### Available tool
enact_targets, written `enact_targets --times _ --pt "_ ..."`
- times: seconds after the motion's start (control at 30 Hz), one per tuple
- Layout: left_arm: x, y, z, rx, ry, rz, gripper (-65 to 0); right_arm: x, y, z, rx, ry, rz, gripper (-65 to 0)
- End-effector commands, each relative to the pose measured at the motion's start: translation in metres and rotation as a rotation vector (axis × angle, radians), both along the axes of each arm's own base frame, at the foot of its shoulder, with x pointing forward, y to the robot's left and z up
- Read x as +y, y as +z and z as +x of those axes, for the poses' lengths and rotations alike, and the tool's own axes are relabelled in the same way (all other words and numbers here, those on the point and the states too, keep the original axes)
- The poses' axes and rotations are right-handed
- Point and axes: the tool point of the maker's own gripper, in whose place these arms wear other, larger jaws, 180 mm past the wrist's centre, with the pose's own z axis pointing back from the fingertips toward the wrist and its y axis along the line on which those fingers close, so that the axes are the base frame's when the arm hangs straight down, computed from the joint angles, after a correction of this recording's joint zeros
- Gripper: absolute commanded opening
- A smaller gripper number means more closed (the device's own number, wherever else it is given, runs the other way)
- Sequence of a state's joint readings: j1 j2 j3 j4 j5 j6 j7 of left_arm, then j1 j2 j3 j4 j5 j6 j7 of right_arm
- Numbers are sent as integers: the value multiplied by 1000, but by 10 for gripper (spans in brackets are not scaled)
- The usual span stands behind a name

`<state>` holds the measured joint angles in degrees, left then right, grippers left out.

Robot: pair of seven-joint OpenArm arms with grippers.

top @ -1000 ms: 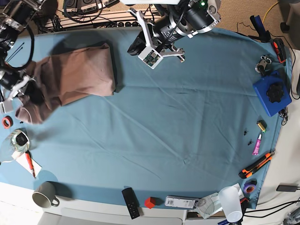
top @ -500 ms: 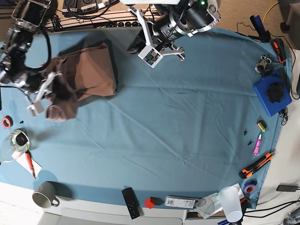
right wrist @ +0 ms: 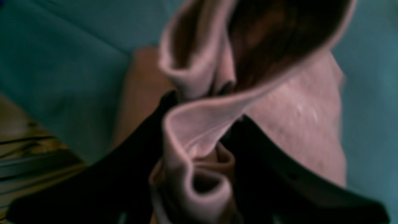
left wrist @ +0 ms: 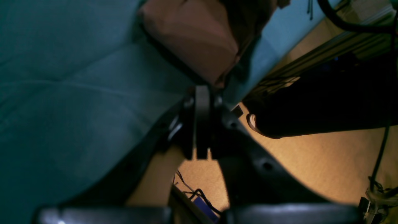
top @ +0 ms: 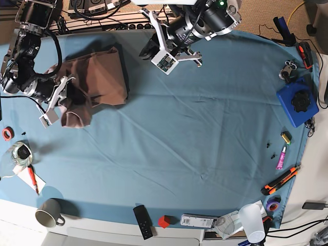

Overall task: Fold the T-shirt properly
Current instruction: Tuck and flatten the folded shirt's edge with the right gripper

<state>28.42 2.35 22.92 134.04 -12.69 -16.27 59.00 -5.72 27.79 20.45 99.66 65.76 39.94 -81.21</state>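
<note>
The pink-beige T-shirt (top: 102, 77) lies bunched and partly folded at the far left of the blue table cloth (top: 195, 128). My right gripper (top: 70, 96) is at its near-left edge, where a flap is doubled over. In the right wrist view its black fingers (right wrist: 155, 130) stand apart, and loose rolls of the T-shirt (right wrist: 295, 109) curl between them. My left gripper (top: 147, 50) hovers over the cloth right of the shirt, shut and holding nothing. In the left wrist view the left gripper (left wrist: 202, 93) points at a corner of the T-shirt (left wrist: 192, 37).
A grey mug (top: 48, 218), black remote (top: 142, 221) and red cube (top: 163, 221) sit along the near edge. A blue box (top: 296, 102), an orange cutter (top: 281, 179) and a plastic cup (top: 252, 220) are on the right. Red tape (top: 7, 133) lies left.
My right gripper has carried the shirt's left flap rightward and up over the rest of the shirt, and its jaws have widened. The left arm has stayed still.
</note>
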Motion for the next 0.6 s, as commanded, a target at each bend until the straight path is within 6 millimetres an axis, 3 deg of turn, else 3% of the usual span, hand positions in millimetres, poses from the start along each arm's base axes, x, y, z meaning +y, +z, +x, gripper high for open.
enact_targets --times 0.0,0.3,0.57 --pt "-4 13 2 -28 7 -47 -650 1 19 8 -60 14 26 -507" --pt "-5 13 3 -29 8 -50 -650 21 42 7 -107 60 182 -507" --pt "-3 11 3 -31 13 -37 -650 -15 36 8 -71 44 -13 -507"
